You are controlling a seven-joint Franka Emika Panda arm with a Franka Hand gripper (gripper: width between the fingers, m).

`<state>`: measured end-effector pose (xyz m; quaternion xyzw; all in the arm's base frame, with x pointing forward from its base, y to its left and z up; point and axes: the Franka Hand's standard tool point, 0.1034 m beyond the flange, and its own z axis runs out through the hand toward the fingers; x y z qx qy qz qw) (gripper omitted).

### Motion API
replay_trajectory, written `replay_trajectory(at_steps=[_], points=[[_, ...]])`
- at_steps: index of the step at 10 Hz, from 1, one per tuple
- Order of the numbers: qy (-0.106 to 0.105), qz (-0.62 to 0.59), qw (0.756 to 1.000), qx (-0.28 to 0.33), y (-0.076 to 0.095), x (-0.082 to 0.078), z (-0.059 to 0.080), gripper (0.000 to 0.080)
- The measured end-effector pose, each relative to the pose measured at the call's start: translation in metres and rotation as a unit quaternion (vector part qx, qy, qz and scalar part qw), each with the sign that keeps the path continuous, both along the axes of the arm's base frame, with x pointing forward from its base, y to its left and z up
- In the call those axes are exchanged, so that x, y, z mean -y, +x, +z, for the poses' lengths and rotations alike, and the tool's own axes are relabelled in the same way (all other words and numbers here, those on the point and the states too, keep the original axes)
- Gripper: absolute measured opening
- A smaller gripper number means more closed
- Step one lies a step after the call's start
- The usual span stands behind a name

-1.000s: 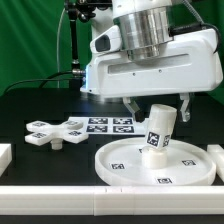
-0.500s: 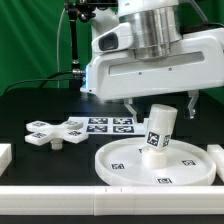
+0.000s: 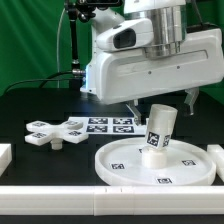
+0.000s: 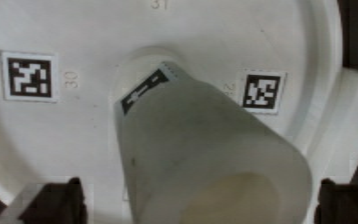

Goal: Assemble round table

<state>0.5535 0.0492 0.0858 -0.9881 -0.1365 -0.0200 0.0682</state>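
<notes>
The large round rimmed disc (image 3: 120, 158) lies flat on the black table at the front right. The short thick cylinder (image 3: 160, 128) stands on the disc's middle, leaning a little toward the exterior view's right. The cross-shaped piece (image 3: 55, 132) lies on the table at the exterior view's left. My gripper (image 3: 160, 103) is open just above the cylinder, one finger on each side, not touching it. In the wrist view the cylinder (image 4: 211, 150) fills the middle over the disc (image 4: 78, 120), and the gripper (image 4: 197, 205) shows dark fingertips (image 4: 60, 200) on either side, the right one close to it.
The marker board (image 3: 108, 124) lies behind the disc, under the arm. White blocks sit at the front left (image 3: 5, 155) and front right (image 3: 215, 152). A white rail (image 3: 100, 195) runs along the front edge.
The gripper has turned almost in place. The cylinder stays where it was on the disc.
</notes>
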Motion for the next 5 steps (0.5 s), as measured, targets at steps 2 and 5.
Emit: replay_trajectory(at_steps=[2,5], points=[[-0.032,0.135,0.99,0.011,-0.0009,-0.0025,-0.0004,0.0649],[-0.059,0.277,0.959,0.021,-0.0016,-0.0015,-0.0014,0.0649]])
